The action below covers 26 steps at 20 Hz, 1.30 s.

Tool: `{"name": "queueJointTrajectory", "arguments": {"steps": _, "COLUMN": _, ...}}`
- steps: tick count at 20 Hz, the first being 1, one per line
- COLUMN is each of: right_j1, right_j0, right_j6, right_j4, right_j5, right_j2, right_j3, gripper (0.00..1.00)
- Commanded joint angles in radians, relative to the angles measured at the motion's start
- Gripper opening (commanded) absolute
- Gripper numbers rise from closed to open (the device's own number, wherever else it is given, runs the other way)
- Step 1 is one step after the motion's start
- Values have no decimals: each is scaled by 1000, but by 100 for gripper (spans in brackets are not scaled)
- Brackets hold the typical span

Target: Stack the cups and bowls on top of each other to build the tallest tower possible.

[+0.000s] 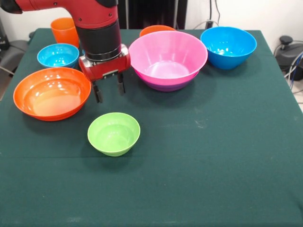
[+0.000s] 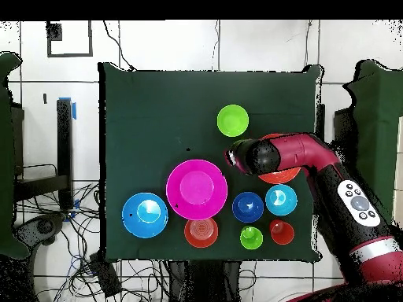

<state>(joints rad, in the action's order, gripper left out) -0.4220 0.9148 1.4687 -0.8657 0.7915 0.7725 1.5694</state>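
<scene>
My gripper [image 1: 109,90] is open and empty. It hangs above the cloth between the wide orange bowl [image 1: 52,93] and the pink bowl [image 1: 168,59], just beyond the small lime-green bowl [image 1: 113,134]. The pink bowl sits nested in the purple bowl [image 1: 165,86]. The big blue bowl [image 1: 228,46] stands apart to the right. A small light-blue bowl [image 1: 57,55], the orange cup [image 1: 65,31] and a small orange bowl [image 1: 156,30] stand at the back. In the overhead view the gripper [image 2: 233,156] is below the lime-green bowl [image 2: 233,120]. The dark-blue bowl [image 2: 248,207] and lime-green cup [image 2: 251,237] show there.
The green cloth table [image 1: 213,165] has open room across its near half in the front view. In the overhead view the arm [image 2: 315,161] covers most of the wide orange bowl [image 2: 281,176]. Cables lie on the floor around the table.
</scene>
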Motion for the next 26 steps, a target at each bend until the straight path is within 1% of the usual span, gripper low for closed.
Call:
{"name": "queueJointTrajectory", "arguments": {"steps": 1, "right_j1": 60, "right_j0": -36, "right_j6": -267, "right_j4": 20, "right_j5": 154, "right_j2": -36, "right_j3": -96, "gripper": 100}}
{"name": "queueJointTrajectory", "arguments": {"steps": 3, "right_j1": 53, "right_j0": -38, "right_j6": -258, "right_j4": 18, "right_j5": 160, "right_j2": -38, "right_j3": -91, "gripper": 100}}
{"name": "queueJointTrajectory", "arguments": {"steps": 7, "right_j1": -9, "right_j0": -36, "right_j6": -211, "right_j4": 39, "right_j5": 172, "right_j2": -33, "right_j3": -38, "gripper": 100}}
{"name": "queueJointTrajectory", "arguments": {"steps": 9, "right_j1": -28, "right_j0": -33, "right_j6": -201, "right_j4": 51, "right_j5": 181, "right_j2": -29, "right_j3": -24, "gripper": 100}}
{"name": "queueJointTrajectory", "arguments": {"steps": 15, "right_j1": -7, "right_j0": -6, "right_j6": -215, "right_j4": 91, "right_j5": 195, "right_j2": -22, "right_j3": -7, "gripper": 100}}
{"name": "queueJointTrajectory", "arguments": {"steps": 23, "right_j1": -40, "right_j0": -7, "right_j6": -206, "right_j4": 118, "right_j5": 209, "right_j2": -31, "right_j3": 12, "gripper": 100}}
{"name": "queueJointTrajectory", "arguments": {"steps": 24, "right_j1": -40, "right_j0": -7, "right_j6": -213, "right_j4": 116, "right_j5": 205, "right_j2": -29, "right_j3": 12, "gripper": 100}}
{"name": "queueJointTrajectory", "arguments": {"steps": 26, "right_j1": -52, "right_j0": -7, "right_j6": -238, "right_j4": 92, "right_j5": 169, "right_j2": -17, "right_j3": 15, "gripper": 100}}
